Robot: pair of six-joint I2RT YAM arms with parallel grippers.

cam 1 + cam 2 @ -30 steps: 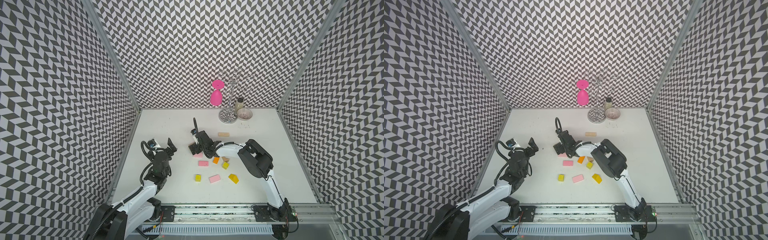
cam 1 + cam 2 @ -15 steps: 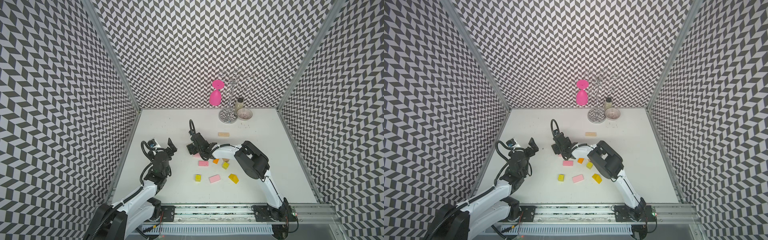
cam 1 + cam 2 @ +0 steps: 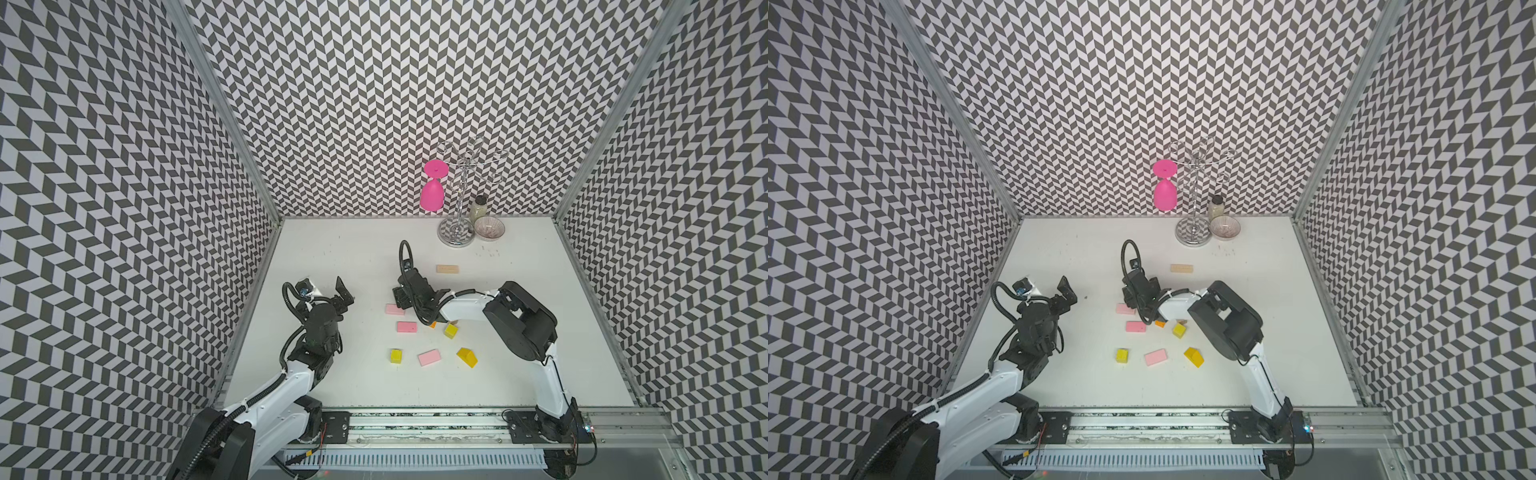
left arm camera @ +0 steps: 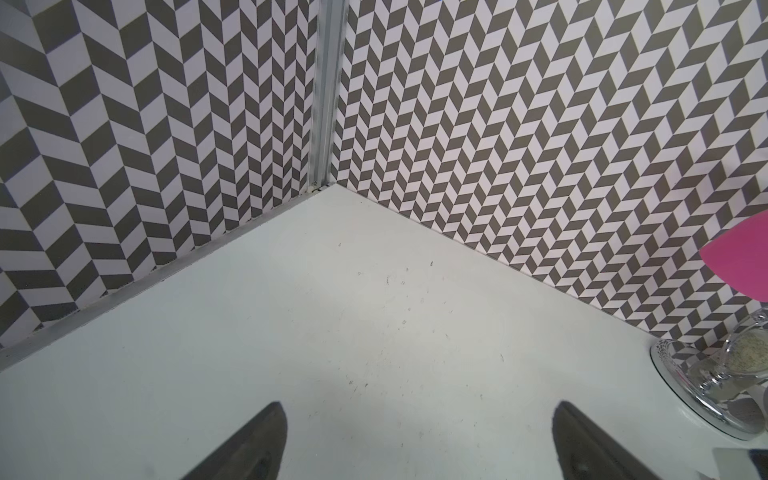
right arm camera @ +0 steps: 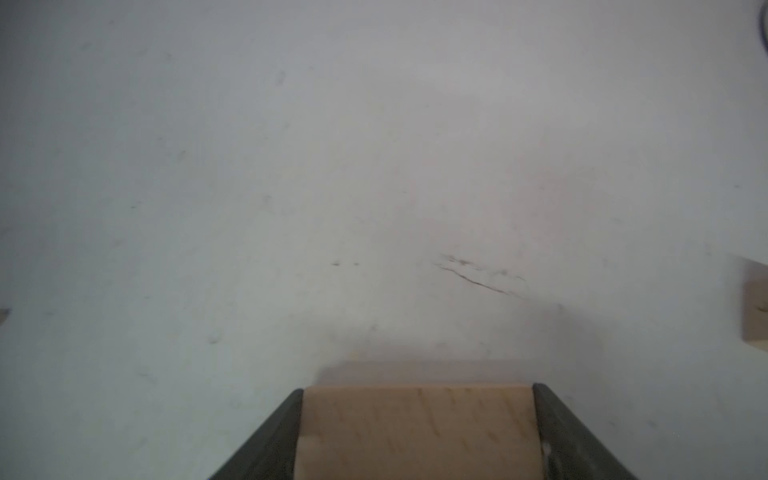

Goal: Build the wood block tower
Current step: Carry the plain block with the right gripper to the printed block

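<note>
Narrowed since 1 second ago, the right gripper [image 5: 417, 392] clamps a tan bar [image 5: 415, 436] low at the table [image 3: 332, 257], beside a pink bar [image 3: 394, 308]. The left gripper [image 4: 419, 409] gapes wide. Likely base-block pickup; next needs a clean lift.

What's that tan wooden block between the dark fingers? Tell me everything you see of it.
The tan wooden block is pale, smooth wood with faint grain. The right gripper's two dark fingers press its opposite sides. Only one broad face shows. It is close to the white table, casting a soft shadow.
</note>
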